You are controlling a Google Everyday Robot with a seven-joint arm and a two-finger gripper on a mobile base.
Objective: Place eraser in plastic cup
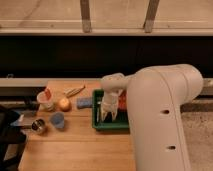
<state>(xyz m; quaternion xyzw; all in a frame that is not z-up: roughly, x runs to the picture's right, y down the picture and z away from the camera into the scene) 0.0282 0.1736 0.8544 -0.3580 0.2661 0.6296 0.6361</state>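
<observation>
The light-blue plastic cup (57,120) stands upright on the wooden table (75,150), left of the green tray (100,125). My gripper (108,116) points down into the left part of the tray, with its two white fingers apart and the tips near the tray floor. The cup is well to the left of the gripper. The eraser does not show; the gripper and the tray wall hide the spot beneath the fingers.
A shiny metal can (38,126) stands left of the blue cup. Behind them are a whitish cup with red in it (46,100), an orange fruit (64,104), a light-blue sponge (84,102) and a thin yellowish bar (74,91). A red item (123,103) lies in the tray.
</observation>
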